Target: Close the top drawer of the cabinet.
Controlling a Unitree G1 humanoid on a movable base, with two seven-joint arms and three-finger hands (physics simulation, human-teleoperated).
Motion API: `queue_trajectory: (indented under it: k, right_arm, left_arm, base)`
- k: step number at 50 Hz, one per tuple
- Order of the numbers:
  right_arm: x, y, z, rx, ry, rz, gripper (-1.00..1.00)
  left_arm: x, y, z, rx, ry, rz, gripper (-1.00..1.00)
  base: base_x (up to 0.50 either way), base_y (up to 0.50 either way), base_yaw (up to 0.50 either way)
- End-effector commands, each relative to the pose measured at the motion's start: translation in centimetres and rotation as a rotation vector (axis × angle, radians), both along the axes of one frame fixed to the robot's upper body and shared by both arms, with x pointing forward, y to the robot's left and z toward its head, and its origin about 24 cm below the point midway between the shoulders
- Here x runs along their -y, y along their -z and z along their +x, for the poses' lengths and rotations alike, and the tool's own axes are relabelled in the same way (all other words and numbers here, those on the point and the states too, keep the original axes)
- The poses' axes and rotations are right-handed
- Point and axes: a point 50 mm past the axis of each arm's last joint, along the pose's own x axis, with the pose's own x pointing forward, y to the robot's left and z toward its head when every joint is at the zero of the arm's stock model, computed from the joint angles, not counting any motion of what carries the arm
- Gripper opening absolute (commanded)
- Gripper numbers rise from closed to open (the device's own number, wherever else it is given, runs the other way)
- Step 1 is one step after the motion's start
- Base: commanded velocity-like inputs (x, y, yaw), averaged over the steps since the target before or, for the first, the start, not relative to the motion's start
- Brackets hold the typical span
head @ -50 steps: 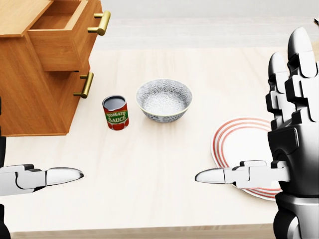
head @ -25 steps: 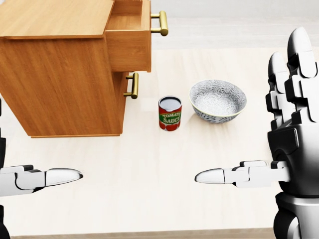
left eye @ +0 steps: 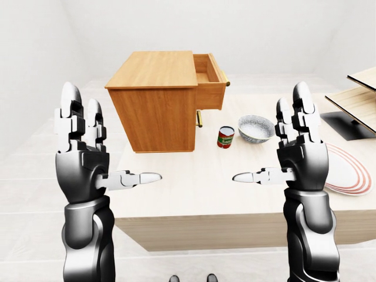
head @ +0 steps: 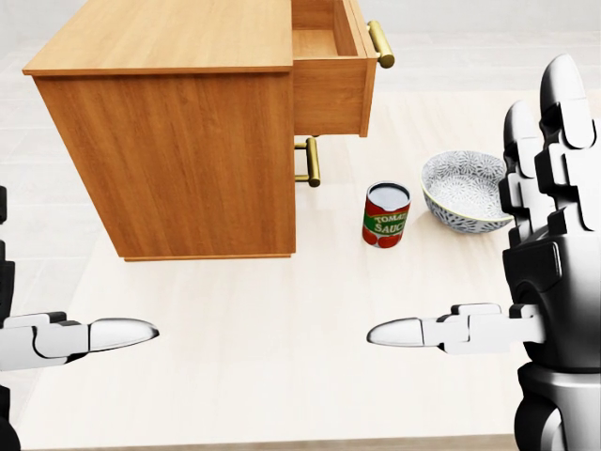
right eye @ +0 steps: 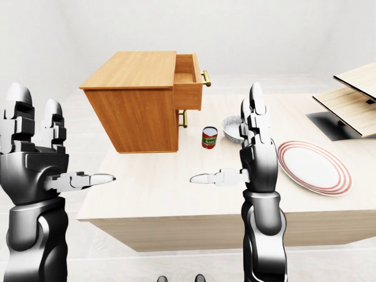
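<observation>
The wooden cabinet (head: 178, 141) stands on the table at the upper left of the head view. Its top drawer (head: 329, 80) is pulled out to the right, empty inside, with a brass handle (head: 380, 44) on its face. The lower drawer's handle (head: 310, 162) sits flush below it. My left hand (left eye: 97, 155) and right hand (left eye: 291, 150) are raised with palms inward, fingers up and thumbs pointing at each other. Both are open, hold nothing, and stay well short of the cabinet.
A tomato sauce can (head: 386, 215) and a patterned bowl (head: 467, 191) stand right of the cabinet. A red-rimmed plate (right eye: 314, 167) lies further right. A tilted wooden board on a dark base (right eye: 349, 97) is at the far right. The table's near edge (left eye: 235, 214) runs below my hands.
The whole picture has shifted: the camera swung left, so cabinet, can and bowl slid right in the head view and the plate left it. Both hands hold the same pose.
</observation>
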Motion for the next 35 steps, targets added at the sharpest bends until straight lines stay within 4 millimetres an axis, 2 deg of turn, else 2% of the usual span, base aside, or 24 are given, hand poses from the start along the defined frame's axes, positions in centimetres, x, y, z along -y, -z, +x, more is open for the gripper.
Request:
queue_trajectory:
  k: [1,12,35]
  right_arm:
    - [0.14,0.13,0.06,-0.005,0.004,0.016,1.00]
    - [0.25,0.22,0.12,-0.010,0.001,0.025,1.00]
    - [0.03,0.53,0.17,-0.026,-0.006,0.009,1.00]
  left_arm:
    - [0.10,0.16,0.06,-0.008,0.003,0.000,1.00]
    - [0.13,0.16,0.07,-0.008,0.004,-0.001,1.00]
    - [0.12,0.36,0.25,-0.019,0.006,0.002,1.00]
  base:
    - [0.00,0.00,0.00]
    - [0.02,0.00,0.00]
    - [0.49,0.00,0.00]
